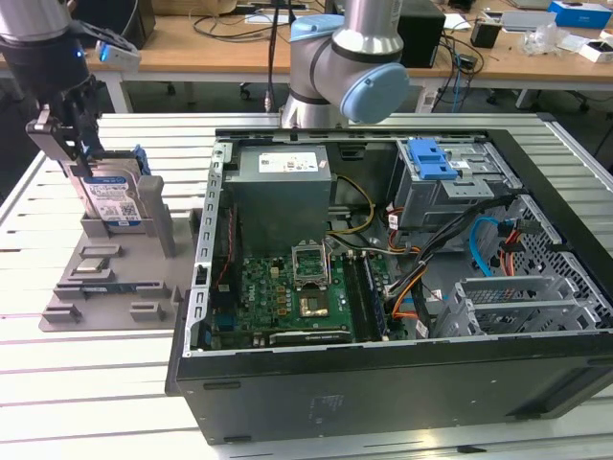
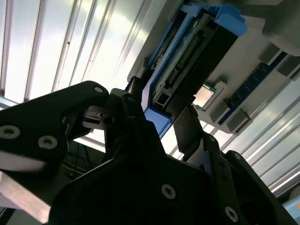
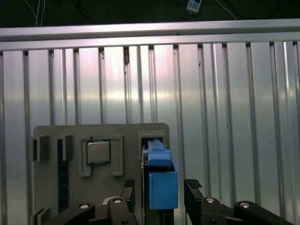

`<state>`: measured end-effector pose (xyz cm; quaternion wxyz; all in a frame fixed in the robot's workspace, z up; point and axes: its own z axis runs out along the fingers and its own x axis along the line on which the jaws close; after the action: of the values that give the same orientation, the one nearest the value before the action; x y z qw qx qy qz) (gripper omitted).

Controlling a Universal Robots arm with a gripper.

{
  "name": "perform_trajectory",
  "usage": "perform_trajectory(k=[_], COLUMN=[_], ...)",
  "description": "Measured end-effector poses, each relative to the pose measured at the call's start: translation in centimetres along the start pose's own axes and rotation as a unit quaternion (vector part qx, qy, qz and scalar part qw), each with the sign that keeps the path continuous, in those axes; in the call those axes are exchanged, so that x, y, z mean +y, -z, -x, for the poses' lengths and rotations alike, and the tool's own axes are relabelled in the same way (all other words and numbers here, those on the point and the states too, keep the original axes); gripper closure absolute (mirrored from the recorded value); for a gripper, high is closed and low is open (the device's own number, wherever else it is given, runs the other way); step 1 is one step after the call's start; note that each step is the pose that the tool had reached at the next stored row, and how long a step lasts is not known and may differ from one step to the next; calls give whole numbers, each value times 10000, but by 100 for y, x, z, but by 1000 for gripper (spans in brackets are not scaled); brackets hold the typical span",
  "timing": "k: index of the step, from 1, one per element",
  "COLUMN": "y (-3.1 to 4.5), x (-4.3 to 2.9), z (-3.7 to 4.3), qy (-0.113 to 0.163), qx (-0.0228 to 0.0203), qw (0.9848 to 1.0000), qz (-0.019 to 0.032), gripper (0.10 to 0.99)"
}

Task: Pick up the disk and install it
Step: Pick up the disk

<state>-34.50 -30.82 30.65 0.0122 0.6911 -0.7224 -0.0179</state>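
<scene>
The disk stood upright on its edge in the grey holder on the tabletop, to the exterior view's left of the open computer case. The end effector hung over the disk with its fingers spread on either side of it (small gaps seemed to show in the first wrist view), gripping nothing.
</scene>
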Motion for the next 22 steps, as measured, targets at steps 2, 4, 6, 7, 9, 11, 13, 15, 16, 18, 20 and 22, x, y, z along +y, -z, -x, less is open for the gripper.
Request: perform_trajectory(k=[2,4,6,7,9,11,13,15,16,18,20,22], y=[-40,-116,-121,-121,-123,-123,-123,-124,-129,-155,-155,-157], x=[-1,-4,-4,-4,-3,-4,-4,8,26,36,36,36], z=[5,5,5,5,6,5,4,4,4,2,3,3], qy=[0,0,0,0,-1,1,2,0,1,2,1,1], qx=[0,0,4,5,0,-3,-3,-3,-3,-3,-2,-3], qw=[10000,10000,10000,10000,10000,9999,9999,9999,9999,9999,9999,9999], qz=[0,0,0,0,-95,-170,-171,-172,-172,-171,-171,-172], gripper=[545,545,545,545,545,545,545,545,545,545,545,545])
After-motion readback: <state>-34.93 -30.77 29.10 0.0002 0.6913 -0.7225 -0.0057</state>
